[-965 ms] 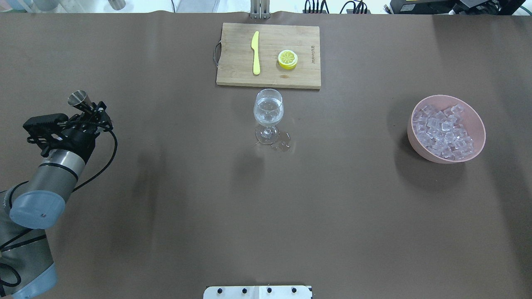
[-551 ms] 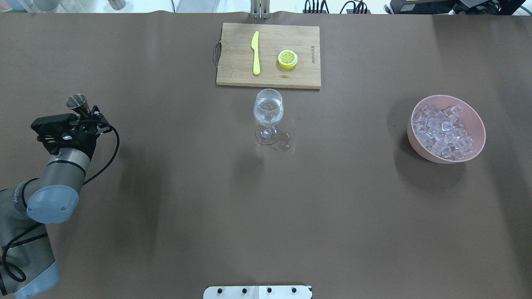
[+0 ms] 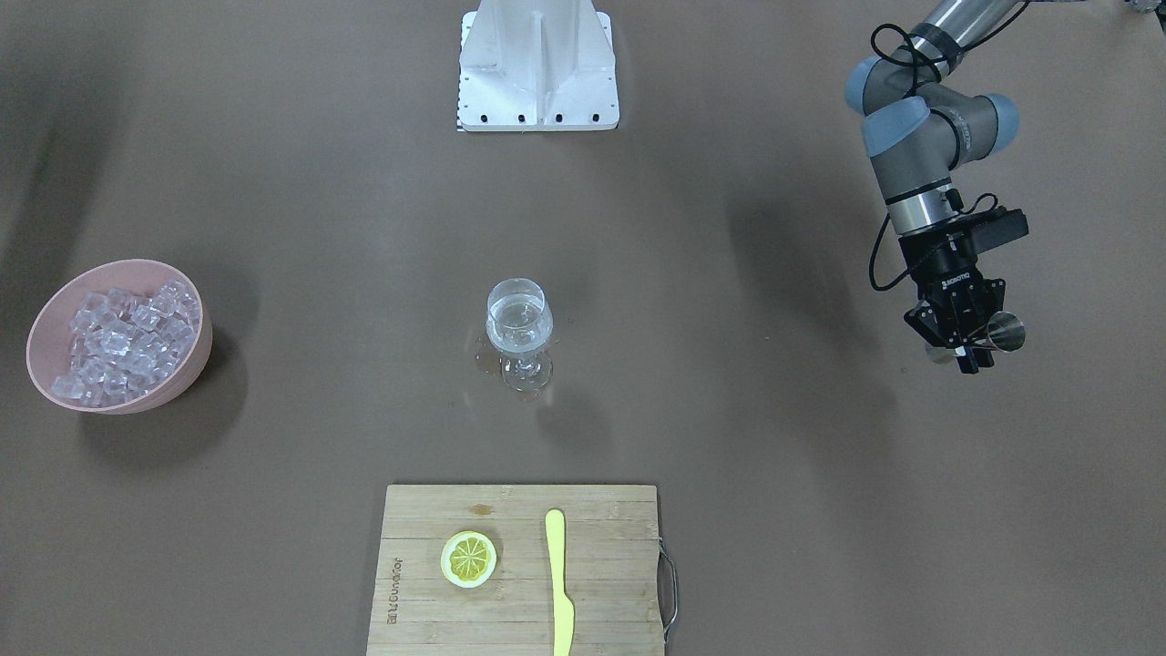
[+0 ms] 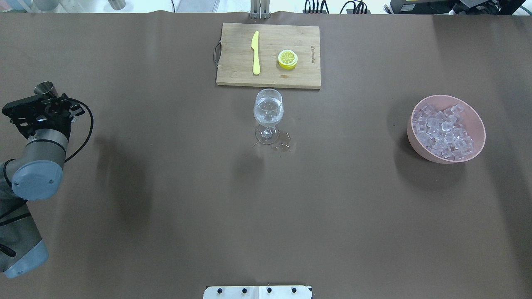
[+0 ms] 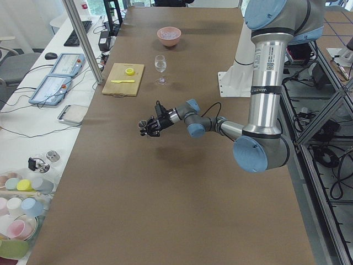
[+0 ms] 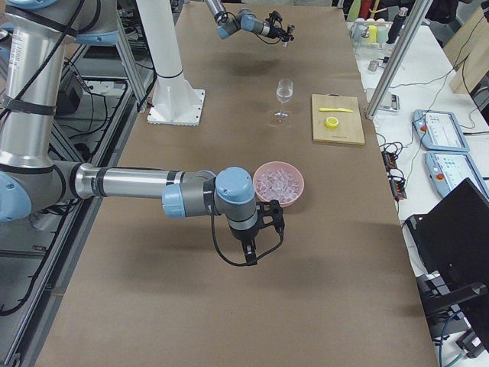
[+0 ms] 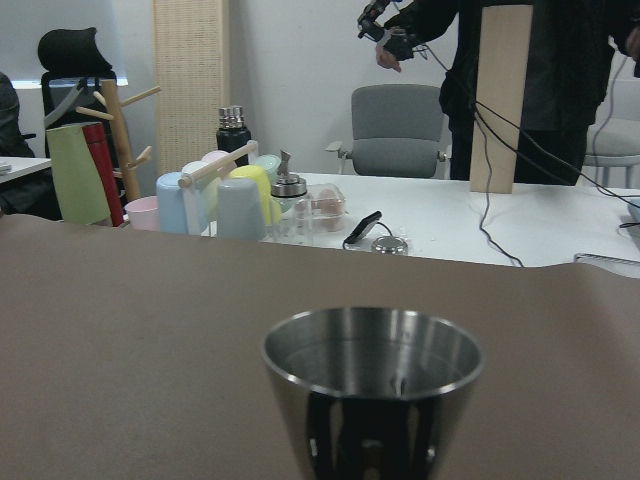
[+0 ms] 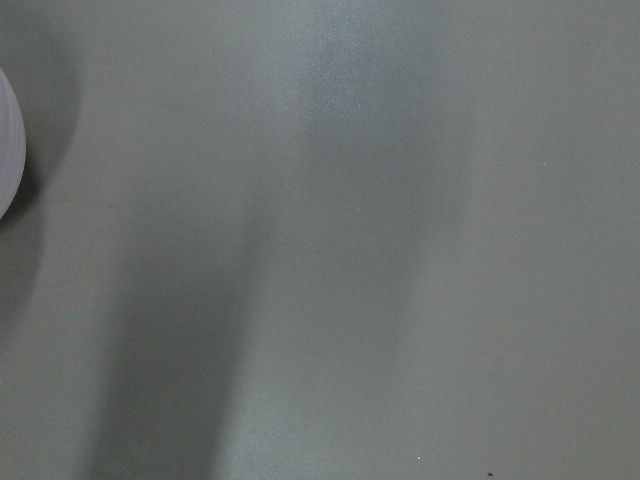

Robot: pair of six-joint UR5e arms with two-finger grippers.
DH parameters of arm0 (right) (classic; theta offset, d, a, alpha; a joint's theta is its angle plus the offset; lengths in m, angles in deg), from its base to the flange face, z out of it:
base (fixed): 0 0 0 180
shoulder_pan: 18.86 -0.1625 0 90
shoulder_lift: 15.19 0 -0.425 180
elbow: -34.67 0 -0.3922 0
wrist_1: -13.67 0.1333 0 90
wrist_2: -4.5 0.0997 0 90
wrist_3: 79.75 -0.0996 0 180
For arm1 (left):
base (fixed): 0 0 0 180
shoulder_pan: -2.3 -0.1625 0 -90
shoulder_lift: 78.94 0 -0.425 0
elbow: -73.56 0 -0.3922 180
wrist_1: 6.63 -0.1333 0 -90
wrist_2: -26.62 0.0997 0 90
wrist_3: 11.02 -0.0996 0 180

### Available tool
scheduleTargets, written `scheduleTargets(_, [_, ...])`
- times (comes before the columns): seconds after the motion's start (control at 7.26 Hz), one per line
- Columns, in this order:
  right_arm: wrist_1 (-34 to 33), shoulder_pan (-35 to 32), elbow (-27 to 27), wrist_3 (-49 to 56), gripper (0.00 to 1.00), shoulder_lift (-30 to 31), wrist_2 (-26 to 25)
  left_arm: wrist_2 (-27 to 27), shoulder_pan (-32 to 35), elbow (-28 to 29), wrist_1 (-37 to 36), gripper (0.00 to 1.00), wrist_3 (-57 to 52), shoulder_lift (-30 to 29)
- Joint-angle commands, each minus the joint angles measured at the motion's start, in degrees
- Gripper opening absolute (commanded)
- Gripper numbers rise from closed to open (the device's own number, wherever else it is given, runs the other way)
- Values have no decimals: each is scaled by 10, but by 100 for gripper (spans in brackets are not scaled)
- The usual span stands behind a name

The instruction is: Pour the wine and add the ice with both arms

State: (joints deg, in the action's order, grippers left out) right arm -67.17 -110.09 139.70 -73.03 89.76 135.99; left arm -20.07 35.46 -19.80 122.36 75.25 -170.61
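Observation:
A stemmed glass (image 4: 268, 111) stands mid-table with clear wine (image 3: 517, 330) in its bowl. Ice cubes (image 4: 442, 132) fill a pink bowl (image 4: 479, 124) at the right; the ice also shows in the front-facing view (image 3: 118, 342). My left gripper (image 3: 966, 344) is shut on a steel jigger (image 3: 1004, 333) and holds it above the table's far left (image 4: 45, 88). The left wrist view shows the jigger (image 7: 372, 385) upright, close up. My right gripper (image 6: 256, 246) hovers next to the bowl, seen only from the side, so I cannot tell if it is open or shut.
A wooden cutting board (image 4: 232, 70) behind the glass carries a yellow knife (image 4: 255, 52) and a lemon half (image 4: 287, 59). A small puddle (image 4: 284, 144) lies by the glass foot. The white base bracket (image 3: 537, 68) stands at the robot's side.
My left arm has swung left and back, away from the glass, with the jigger still held. The glass, bowl and board have not moved.

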Motion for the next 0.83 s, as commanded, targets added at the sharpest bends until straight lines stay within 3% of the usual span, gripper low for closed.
scheduleTargets(0.0, [2, 0, 1, 0, 100, 0, 0, -7, -1, 17, -3, 0, 42, -1])
scheduleTargets(0.55, [24, 0, -3, -3, 100, 5, 1, -5, -5, 33, 0, 0, 60, -6])
scheduleTargets(0.69, [24, 0, -3, -3, 100, 5, 1, -4, -6, 37, 1, 4, 60, -5])
